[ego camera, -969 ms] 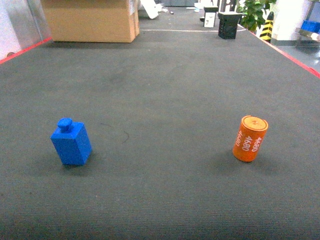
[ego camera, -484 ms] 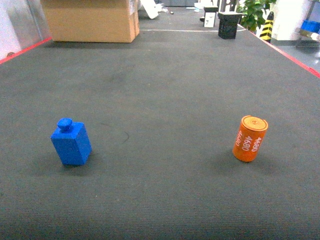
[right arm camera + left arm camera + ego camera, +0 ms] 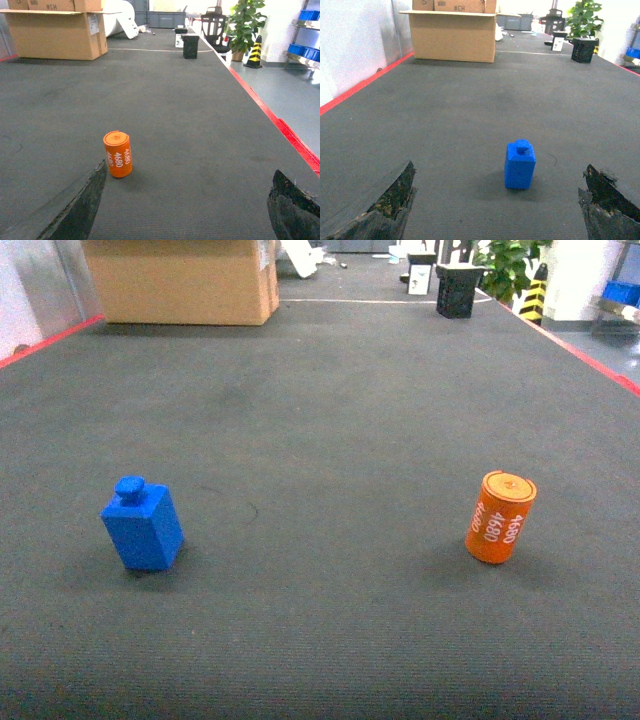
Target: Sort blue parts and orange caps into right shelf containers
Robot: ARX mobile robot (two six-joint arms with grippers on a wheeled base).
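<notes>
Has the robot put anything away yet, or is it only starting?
Only starting, it seems. The blue part and the orange cap both stand untouched on the dark mat. Each wrist view shows open fingers holding nothing. Both pieces remain to be picked up and sorted; blue crates show only far right.

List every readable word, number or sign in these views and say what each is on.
"4680", printed twice in white: orange cap.
"#CH" or similar, blurred: cardboard box.
White label on the box's side, right wrist view: too small to read.
Blue part: no text.
</notes>
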